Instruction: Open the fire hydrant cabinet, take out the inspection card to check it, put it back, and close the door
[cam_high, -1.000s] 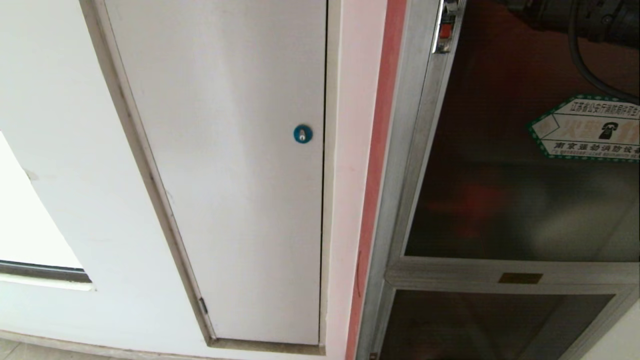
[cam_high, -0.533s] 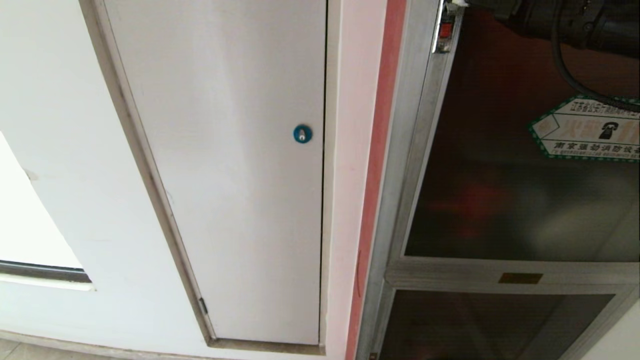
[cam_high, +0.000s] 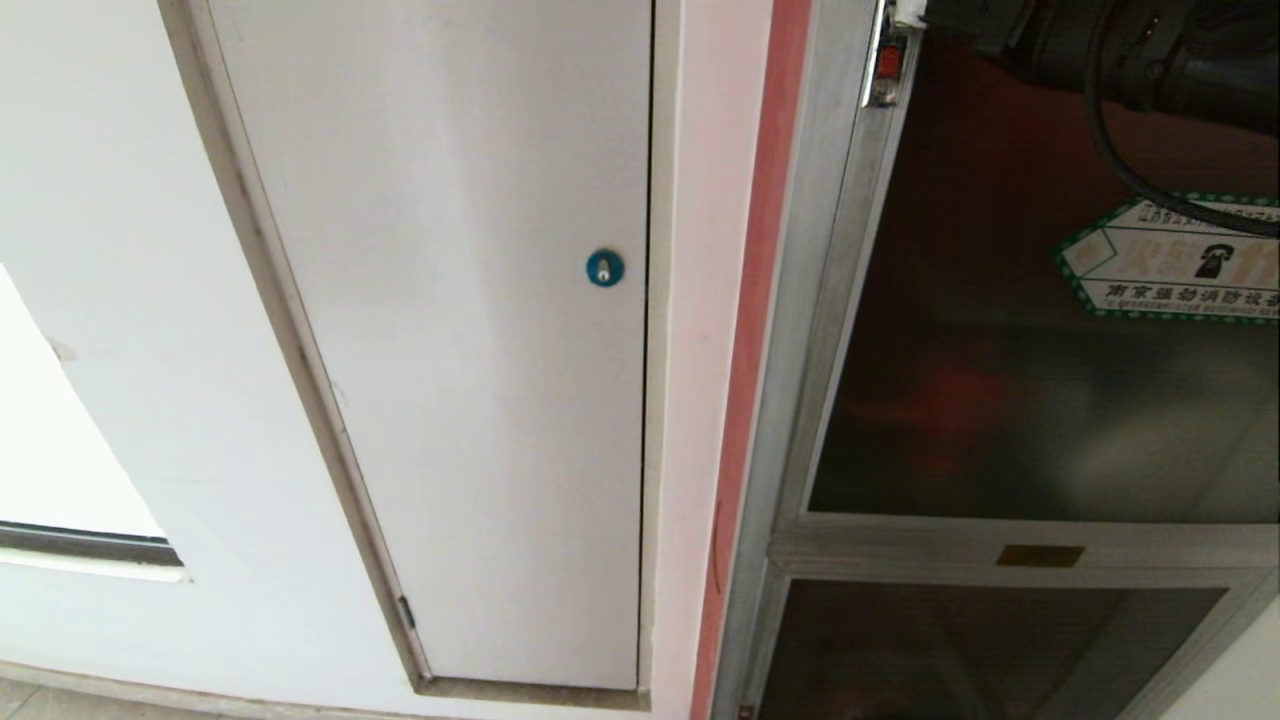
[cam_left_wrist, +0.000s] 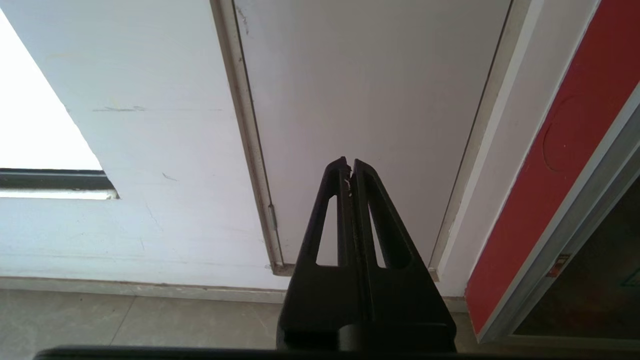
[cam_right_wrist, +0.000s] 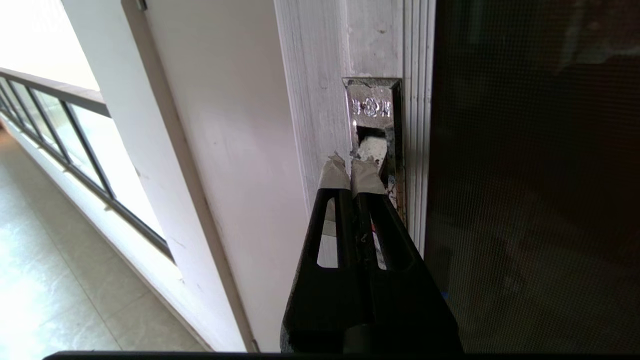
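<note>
The fire hydrant cabinet stands at the right with its silver frame. Its door, dark glass with a green-edged hexagonal sticker, is closed. The small red latch sits high on the door's left edge. My right gripper is shut and empty, its taped fingertips right at the latch plate; contact is unclear. In the head view only its tip and the dark arm show along the top. The inspection card is hidden. My left gripper hangs shut, low before the white door.
A plain white door with a round blue lock fills the wall left of the cabinet. A red strip runs between them. Below the glass door is a lower dark panel with a small orange label. A railing lines the corridor.
My right arm has slid leftward along the top of the head view, bringing its taped tip up to the latch. The door stays closed and the left arm has not moved.
</note>
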